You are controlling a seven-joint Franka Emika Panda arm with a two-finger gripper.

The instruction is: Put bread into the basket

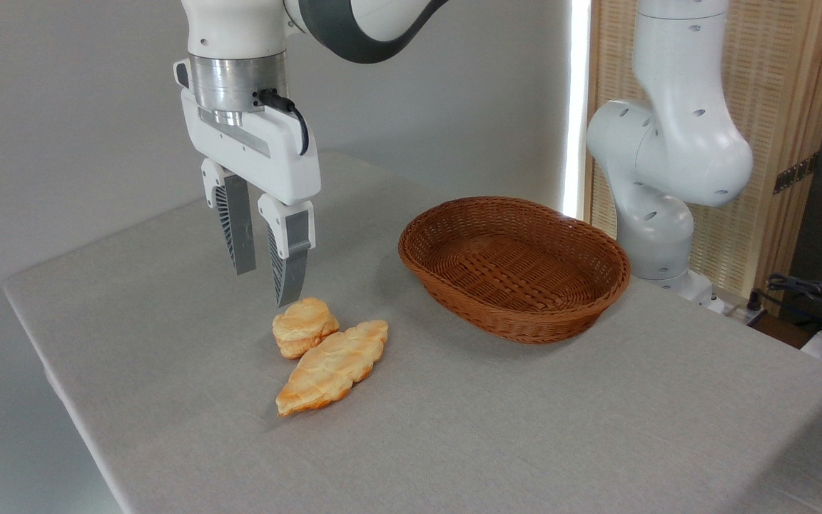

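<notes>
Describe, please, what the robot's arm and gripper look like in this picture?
The arm is glossy white with dark grey joint bands and a silver metal wrist ring. The gripper has a white boxy body, a black cable looping along it, and two grey ribbed fingers.

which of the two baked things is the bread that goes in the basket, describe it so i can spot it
Start at the big oval wicker basket on the grey table, then look left to the two golden pastries lying side by side. The bread is the one farther back, just below the open gripper. It is small, chunky and roundish, while its neighbour, the leaf-shaped pastry, is longer and flat.
</notes>
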